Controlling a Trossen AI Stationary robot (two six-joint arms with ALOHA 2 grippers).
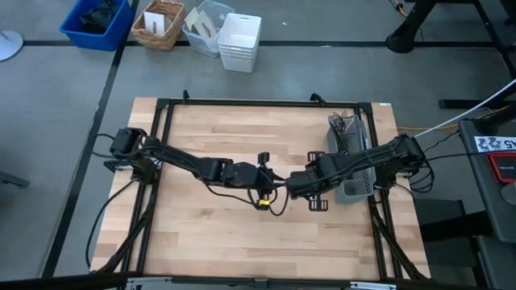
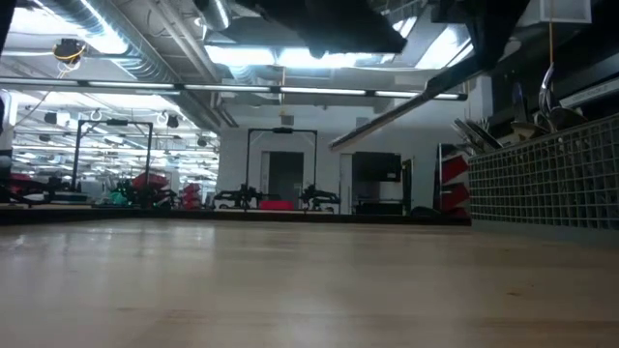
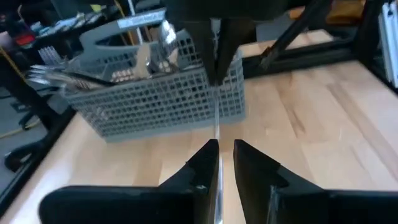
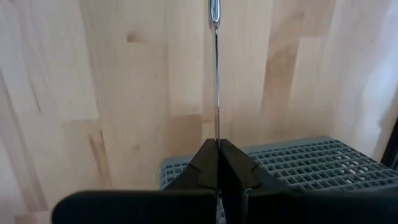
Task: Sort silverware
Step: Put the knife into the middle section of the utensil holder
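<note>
Two arms are meeting over the middle of the table (image 1: 201, 234). The right gripper (image 4: 217, 149) is clenching one knife (image 4: 216, 93) by an end, holding it out toward the left arm. The left gripper (image 3: 225, 152) is still short of the knife's free other end, fingers narrowly parted. One grey caddy (image 1: 355, 165) is standing at the table's right side, holding the other silverware (image 3: 62, 74), too bunched to count.

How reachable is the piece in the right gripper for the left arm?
Probably yes: the left gripper is just short of the slim silver piece clamped in the right gripper, nothing between them.
</note>
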